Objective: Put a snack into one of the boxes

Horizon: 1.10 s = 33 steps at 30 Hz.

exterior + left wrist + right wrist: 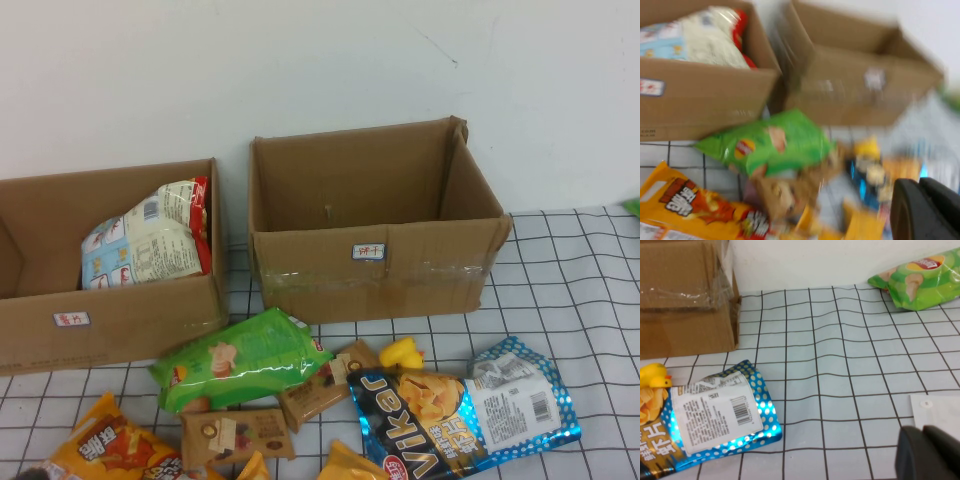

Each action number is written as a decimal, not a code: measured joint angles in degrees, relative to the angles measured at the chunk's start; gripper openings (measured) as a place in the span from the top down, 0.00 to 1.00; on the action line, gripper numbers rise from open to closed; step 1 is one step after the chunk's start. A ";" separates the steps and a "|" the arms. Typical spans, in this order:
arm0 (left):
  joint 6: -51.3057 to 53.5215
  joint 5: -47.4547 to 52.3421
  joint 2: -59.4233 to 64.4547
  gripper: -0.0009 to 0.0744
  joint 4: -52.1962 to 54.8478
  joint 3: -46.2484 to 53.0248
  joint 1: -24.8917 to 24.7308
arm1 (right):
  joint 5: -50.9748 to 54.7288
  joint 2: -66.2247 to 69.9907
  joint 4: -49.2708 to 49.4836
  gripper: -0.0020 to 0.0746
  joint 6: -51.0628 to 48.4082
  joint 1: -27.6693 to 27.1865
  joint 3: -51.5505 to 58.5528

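The snack, an orange-yellow crisp bag [110, 450] with red-and-white lettering, lies flat at the table's front left; it also shows in the left wrist view [695, 205]. The low wide brown box [120, 310] with a red-marked white label [71, 319] stands behind it at the left and holds a white-and-blue bag [145, 240]. My left gripper [927, 210] is shut and empty, above the pile and to the right of the orange bag. My right gripper [927, 455] is shut and empty over the checked cloth at the right. Neither gripper shows in the high view.
A taller taped box [370, 250] with a blue-marked label stands in the middle. A green bag [240, 360], brown packs [235, 435], a yellow duck [402, 353] and the blue Vikar bag [460, 415] lie in front. A second green bag [920, 282] and a white sheet [940, 410] lie right.
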 joint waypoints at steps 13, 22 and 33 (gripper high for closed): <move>21.95 18.22 24.41 0.95 14.41 -19.06 -10.69 | 0.00 0.00 0.00 0.98 0.00 0.00 0.00; 14.18 21.12 43.03 0.54 32.05 -22.39 -29.23 | 0.00 0.00 0.00 0.98 0.00 0.00 0.00; -7.70 21.36 69.49 0.24 45.47 -30.30 -44.25 | 0.00 0.00 0.00 0.98 0.00 0.00 0.00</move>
